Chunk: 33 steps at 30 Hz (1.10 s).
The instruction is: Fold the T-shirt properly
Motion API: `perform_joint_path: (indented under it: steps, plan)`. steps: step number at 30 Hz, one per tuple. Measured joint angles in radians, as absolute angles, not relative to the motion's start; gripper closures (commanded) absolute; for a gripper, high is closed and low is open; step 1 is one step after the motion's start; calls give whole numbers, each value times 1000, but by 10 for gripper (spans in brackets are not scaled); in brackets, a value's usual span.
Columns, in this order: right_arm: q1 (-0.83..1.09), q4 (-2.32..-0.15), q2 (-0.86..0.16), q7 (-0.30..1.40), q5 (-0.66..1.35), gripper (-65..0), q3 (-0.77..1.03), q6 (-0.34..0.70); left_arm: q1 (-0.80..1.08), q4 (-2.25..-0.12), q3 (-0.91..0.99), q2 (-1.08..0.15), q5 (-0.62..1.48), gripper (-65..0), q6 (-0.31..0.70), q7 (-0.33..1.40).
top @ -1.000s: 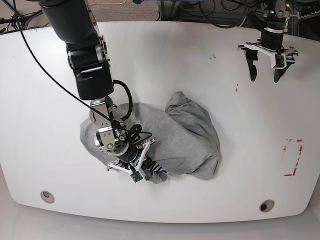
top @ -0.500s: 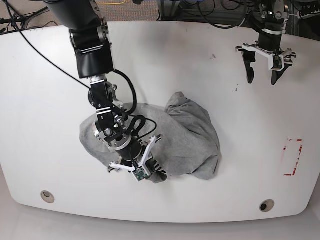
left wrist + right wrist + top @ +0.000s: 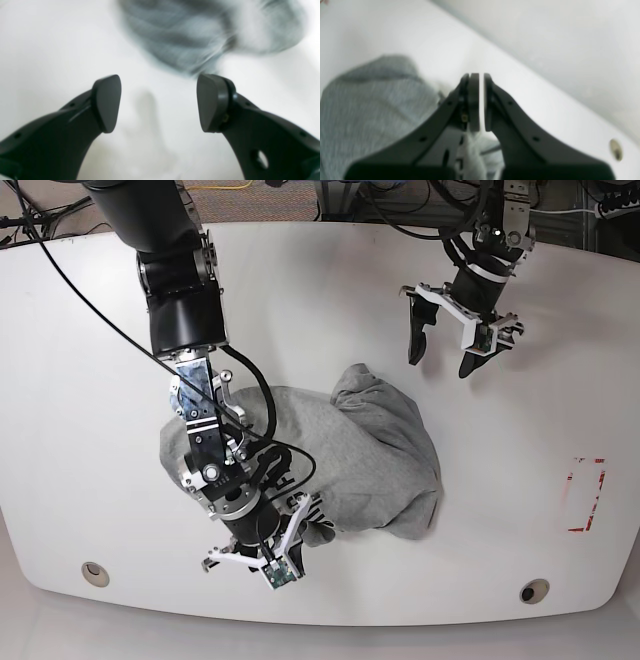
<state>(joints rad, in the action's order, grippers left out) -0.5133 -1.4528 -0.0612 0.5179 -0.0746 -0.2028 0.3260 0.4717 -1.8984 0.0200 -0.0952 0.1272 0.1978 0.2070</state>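
Note:
The grey T-shirt (image 3: 370, 450) lies fairly flat, loosely folded and a little rumpled, in the middle of the white table (image 3: 80, 380), with a bit of black lettering at its front hem (image 3: 312, 525). My right gripper (image 3: 258, 552) hangs just in front of that hem, pointing at the table's front edge. In the right wrist view it (image 3: 481, 77) is shut, with nothing showing between the tips; grey cloth (image 3: 370, 105) lies to its left and below it. My left gripper (image 3: 440, 355) hovers open behind the shirt's far right side. In the left wrist view it (image 3: 157, 102) is empty, with the blurred shirt (image 3: 190, 32) ahead.
Two round holes (image 3: 95, 573) (image 3: 533, 591) sit near the table's front edge; one hole (image 3: 616, 149) shows in the right wrist view. A red taped rectangle (image 3: 585, 495) marks the right side. Cables run along the back edge.
My left arm has swung from the back right corner toward the shirt, still open. My right gripper has drawn back from the shirt's front hem toward the table's front edge.

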Motion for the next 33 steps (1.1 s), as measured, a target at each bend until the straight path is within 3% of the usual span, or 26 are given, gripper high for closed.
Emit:
perform_joint_path:
  steps: [4,14,28,33]
  plan:
    - [-548,-1487,-83,620,-67,-19,-198,366,424,-1887,12,-98,107,-424,170,329]
    - [-570,-1531,-91,647,-68,-12,-189,373,419,-1874,23,-99,107,-380,189,319]
    - [-583,-1477,-89,584,-68,-5,-187,382,383,-1830,12,-106,106,-401,187,360]
    - [-578,-1457,-89,578,-73,-30,-186,382,380,-1823,15,-108,106,-406,187,364]
